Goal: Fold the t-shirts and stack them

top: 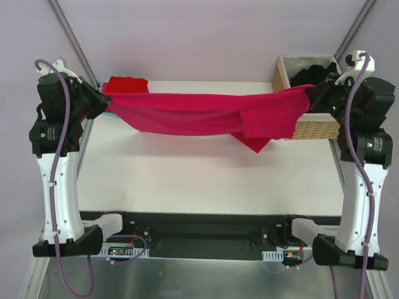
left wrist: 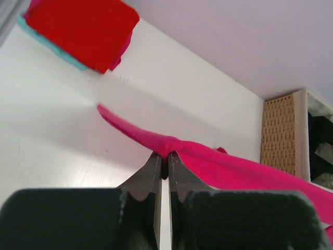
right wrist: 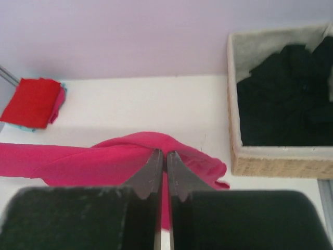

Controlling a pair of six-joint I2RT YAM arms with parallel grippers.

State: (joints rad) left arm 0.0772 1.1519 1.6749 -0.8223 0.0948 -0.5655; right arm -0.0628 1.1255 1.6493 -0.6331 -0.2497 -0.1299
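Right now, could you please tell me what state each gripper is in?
Left gripper: shut on one end of the magenta-pink t-shirt.
Right gripper: shut on the other end of the same shirt.

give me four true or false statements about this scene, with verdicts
1. The left gripper and right gripper are shut on the pink shirt. True.
2. The pink shirt lies flat on the table. False: it is held stretched between the grippers.
3. The basket holds black shirts. True.
4. The red shirt is in the basket. False: it sits folded at the table's far left corner.
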